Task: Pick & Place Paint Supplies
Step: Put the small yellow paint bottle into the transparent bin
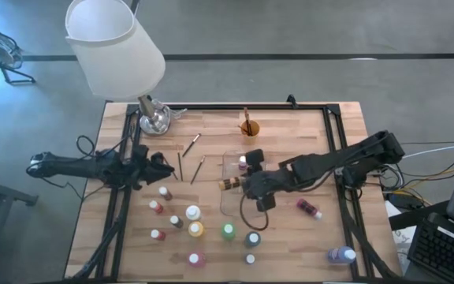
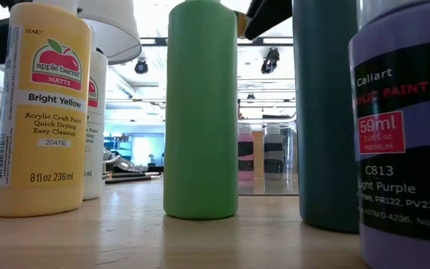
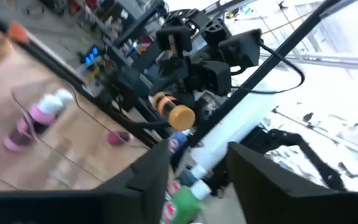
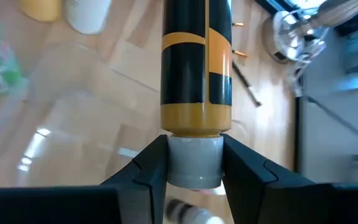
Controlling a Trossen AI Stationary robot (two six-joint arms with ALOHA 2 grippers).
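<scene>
Now the right hand (image 4: 194, 163) grips an ochre bottle (image 4: 196, 68) by its cap over the clear tray (image 1: 228, 207) mid-worktop — lower it level before releasing; left hand (image 3: 197, 171) empty, parted, near the left edge.

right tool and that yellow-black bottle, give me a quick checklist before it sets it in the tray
1. Grip on the yellow-and-black bottle: ok. The right tool is clamped on its grey cap, a finger on each side.
2. Bottle position: ok. In the high view it hangs at the edge of the clear tray.
3. Room in the tray: ok. Only a pink and a grey bottle show near its far end.
4. Left tool out of the way: ok. It is over the table's left side, fingers apart, holding nothing.
5. Bottle height above the tray floor: cannot tell.
6. Loose brushes: ok. They lie left of the tray, outside it.
</scene>
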